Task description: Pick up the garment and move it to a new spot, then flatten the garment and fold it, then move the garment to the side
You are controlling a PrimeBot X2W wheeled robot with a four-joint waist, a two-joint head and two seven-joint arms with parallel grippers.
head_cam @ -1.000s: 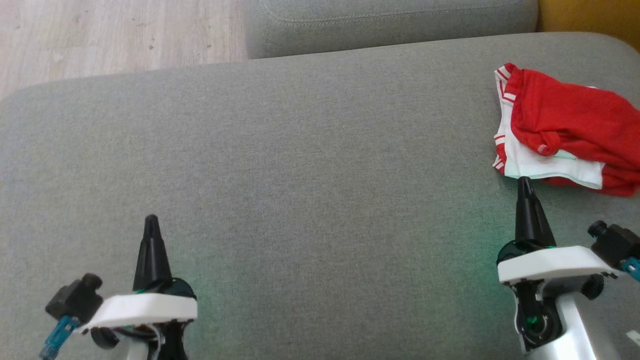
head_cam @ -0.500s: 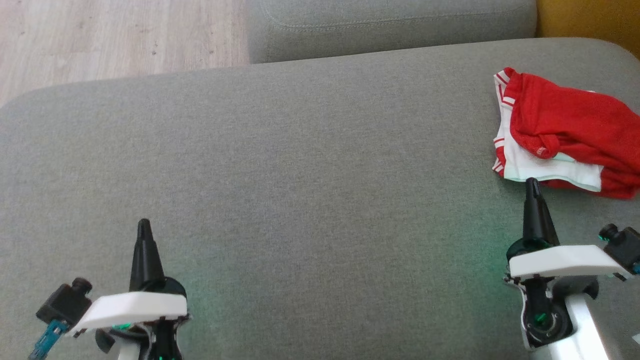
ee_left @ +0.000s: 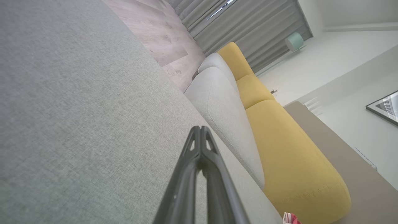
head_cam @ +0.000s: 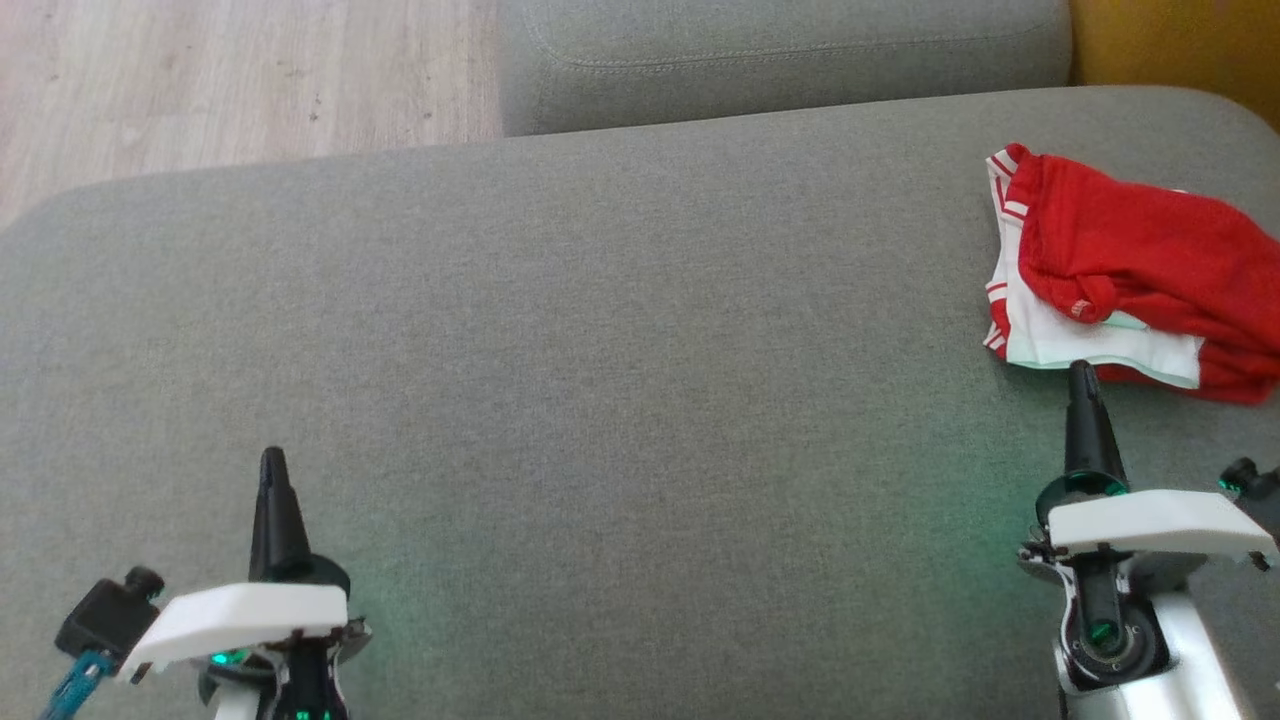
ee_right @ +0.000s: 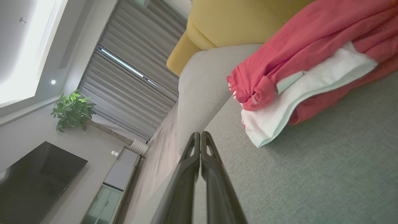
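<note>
Garment [head_cam: 1130,255]: red cloth with a white panel and red-striped white trim, folded into a layered bundle at the far right corner of the grey seat cushion [head_cam: 620,330]. Its right part runs off the edge of the head view.
Garment layers: in the right wrist view the garment [ee_right: 304,56] shows red folds on top. A white layer pokes out beneath them on the near side, and more red lies under that.
Right gripper [head_cam: 1080,372]: fingers pressed together and holding nothing. In the head view its tip sits right at the garment's near white hem.
Right gripper, own camera: the closed tips [ee_right: 199,134] stand just beside the white hem, with a strip of bare cushion between them.
Left gripper [head_cam: 272,462]: fingers closed tip to tip and empty, over the near left part of the seat cushion, well apart from the garment.
Left gripper, own camera: the joined tips [ee_left: 201,129] point along the cushion, and a scrap of the garment [ee_left: 289,218] shows at the bottom edge.
Far edge: a grey back cushion [head_cam: 780,50] lies along it.
Far left corner: pale wooden floor [head_cam: 200,70] lies beyond it.
Room: a yellow sofa section [ee_left: 279,140], grey curtains [ee_right: 130,77], a green plant [ee_right: 73,112] and a dark television [ee_right: 34,174].
</note>
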